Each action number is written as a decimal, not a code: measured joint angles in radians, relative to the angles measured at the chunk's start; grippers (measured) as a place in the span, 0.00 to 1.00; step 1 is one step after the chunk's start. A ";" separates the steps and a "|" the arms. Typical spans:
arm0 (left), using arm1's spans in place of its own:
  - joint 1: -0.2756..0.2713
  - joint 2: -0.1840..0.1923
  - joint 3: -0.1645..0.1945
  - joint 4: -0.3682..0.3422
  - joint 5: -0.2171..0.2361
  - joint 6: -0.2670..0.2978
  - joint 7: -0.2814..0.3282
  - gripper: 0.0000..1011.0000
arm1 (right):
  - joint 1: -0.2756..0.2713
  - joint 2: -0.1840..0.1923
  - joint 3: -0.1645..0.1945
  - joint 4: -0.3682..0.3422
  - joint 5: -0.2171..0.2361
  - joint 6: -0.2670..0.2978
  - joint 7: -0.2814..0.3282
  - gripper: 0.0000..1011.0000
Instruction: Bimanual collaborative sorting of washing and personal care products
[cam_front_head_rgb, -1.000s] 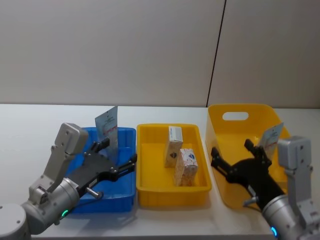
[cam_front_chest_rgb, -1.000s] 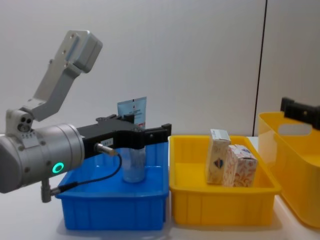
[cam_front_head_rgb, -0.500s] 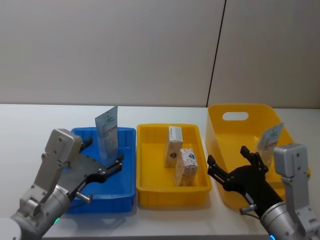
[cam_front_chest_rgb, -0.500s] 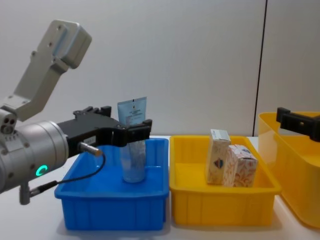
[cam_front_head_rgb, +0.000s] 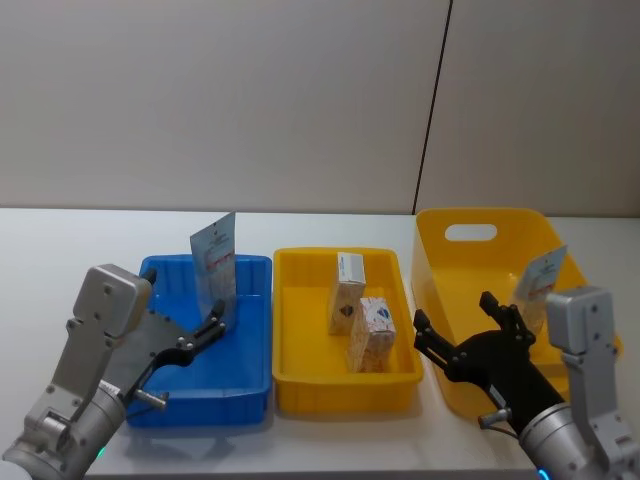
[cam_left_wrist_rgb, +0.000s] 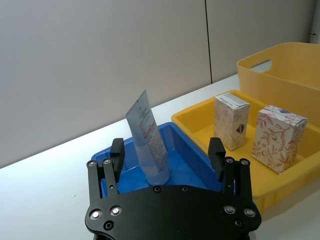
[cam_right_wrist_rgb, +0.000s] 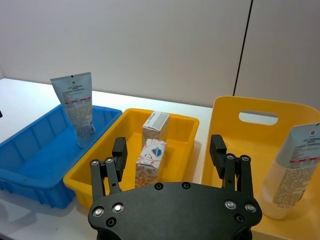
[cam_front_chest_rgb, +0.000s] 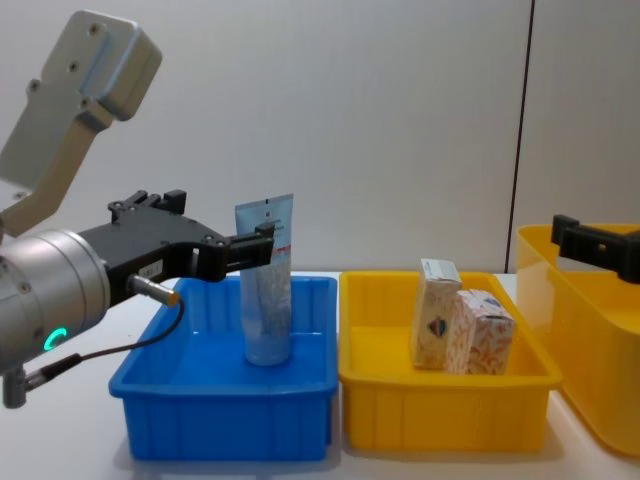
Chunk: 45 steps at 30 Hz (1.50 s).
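Note:
A pale-blue squeeze tube (cam_front_head_rgb: 215, 262) stands upright on its cap in the blue tray (cam_front_head_rgb: 245, 385). My left gripper (cam_front_head_rgb: 195, 325) is open, just in front of the tube and apart from it; the wrist view shows its fingers (cam_left_wrist_rgb: 117, 152) spread wide and empty. Two white cartons (cam_front_head_rgb: 348, 292) (cam_front_head_rgb: 372, 333) stand in the yellow tray (cam_front_head_rgb: 345, 392). Another pale-blue squeeze tube leans inside the tall yellow bin (cam_front_head_rgb: 470, 232). My right gripper (cam_front_head_rgb: 455, 312) is open and empty, hovering near the bin's front left corner.
The three containers sit side by side on a white table (cam_front_head_rgb: 60, 250) against a plain wall. From the chest, the left gripper (cam_front_chest_rgb: 215, 240) is level with the top of the tube (cam_front_chest_rgb: 268, 290), and the right gripper (cam_front_chest_rgb: 580, 238) is above the bin's rim.
My left gripper has drawn back toward me, away from the tube, which stays standing in the blue tray. The right gripper pulled back slightly, then held still.

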 joint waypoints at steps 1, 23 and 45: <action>0.001 0.001 0.000 -0.001 0.001 0.000 0.002 0.99 | 0.001 -0.001 -0.001 0.000 0.000 0.002 0.000 0.99; 0.002 0.002 0.001 -0.004 0.003 0.000 0.005 0.99 | 0.150 -0.120 -0.083 0.124 -0.085 0.136 -0.084 0.99; 0.002 0.001 0.000 -0.004 0.003 0.000 0.005 0.99 | 0.296 -0.239 -0.135 0.368 -0.182 0.209 -0.183 0.99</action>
